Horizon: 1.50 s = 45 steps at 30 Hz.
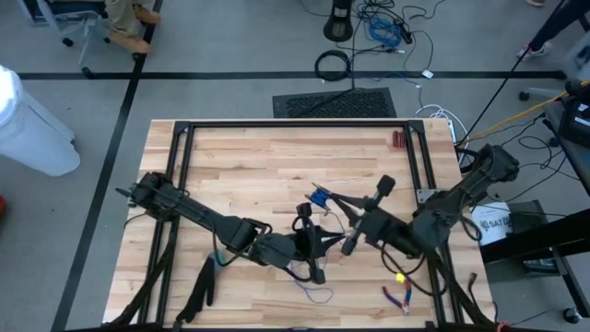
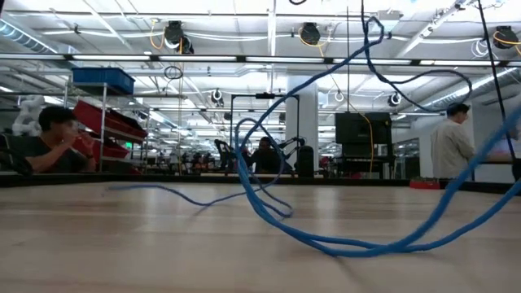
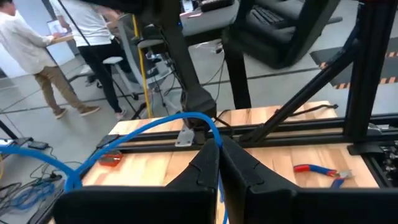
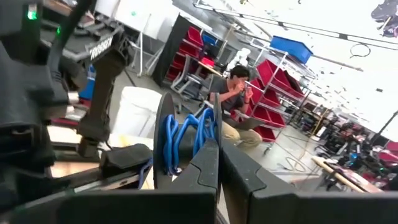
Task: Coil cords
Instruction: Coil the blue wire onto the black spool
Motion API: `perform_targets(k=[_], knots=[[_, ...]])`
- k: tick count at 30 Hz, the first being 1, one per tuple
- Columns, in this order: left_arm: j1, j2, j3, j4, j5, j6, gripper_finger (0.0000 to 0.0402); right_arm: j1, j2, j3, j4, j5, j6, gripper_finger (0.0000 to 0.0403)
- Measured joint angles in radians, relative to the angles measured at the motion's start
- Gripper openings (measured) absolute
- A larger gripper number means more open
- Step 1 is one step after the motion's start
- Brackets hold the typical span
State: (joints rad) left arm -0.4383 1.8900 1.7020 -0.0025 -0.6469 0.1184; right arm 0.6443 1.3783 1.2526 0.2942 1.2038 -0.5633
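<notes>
The thin blue cord (image 1: 324, 214) lies in loose loops at the middle of the table, part of it wound on a spool held up by my right gripper, and a loop (image 1: 318, 295) near the front edge. In the low view the cord (image 2: 350, 242) rises off the wood in big loops. My left gripper (image 1: 321, 243) and my right gripper (image 1: 347, 242) are apart over the table, both shut. In the right wrist view several strands of cord (image 4: 185, 138) are wound on the spool just beyond my right fingertips. My left gripper pinches the cord (image 3: 211, 129) between its two fingertips, the fingers level and pointing toward the table's right. The cord arches up out of the tips and falls away slack to one side. My right gripper is shut on the rim of the spool, fingers level from the table's right; the tips hide the contact.
Red-handled pliers (image 1: 398, 295) lie near the front right and also show in the left wrist view (image 3: 318, 170). A black metal frame (image 1: 295, 124) runs round the table's far part, with a small red object (image 1: 397, 138) beside it. People stand and sit beyond the table.
</notes>
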Motion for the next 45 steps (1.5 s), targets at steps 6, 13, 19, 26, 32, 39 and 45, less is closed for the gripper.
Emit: perform_targets(k=[6,13,19,26,32,39,45], knots=[[-0.025,0.0,0.0,0.032,0.0,0.078,0.0011,-0.024,0.016,0.0,-0.067,0.004,0.021,0.0],[-0.067,-0.013,0.0,0.042,-0.023,0.133,0.0011,-0.035,0.014,0.002,-0.16,-0.002,0.091,0.0],[-0.098,-0.025,0.024,0.037,-0.076,0.164,0.0011,-0.036,0.014,0.0,-0.227,0.007,0.119,0.0],[-0.152,-0.043,0.032,0.044,-0.306,0.267,0.0011,-0.035,0.016,0.0,-0.29,-0.002,0.155,0.0],[-0.198,-0.056,0.032,0.04,-0.497,0.357,0.0011,-0.035,0.016,0.0,-0.29,-0.009,0.164,0.0],[-0.228,-0.061,0.032,0.039,-0.676,0.455,0.0011,-0.034,0.015,0.0,-0.325,-0.117,0.233,0.0],[-0.247,-0.061,0.032,0.037,-0.918,0.576,0.0011,-0.014,-0.014,0.0,-0.33,-0.164,0.267,0.0]])
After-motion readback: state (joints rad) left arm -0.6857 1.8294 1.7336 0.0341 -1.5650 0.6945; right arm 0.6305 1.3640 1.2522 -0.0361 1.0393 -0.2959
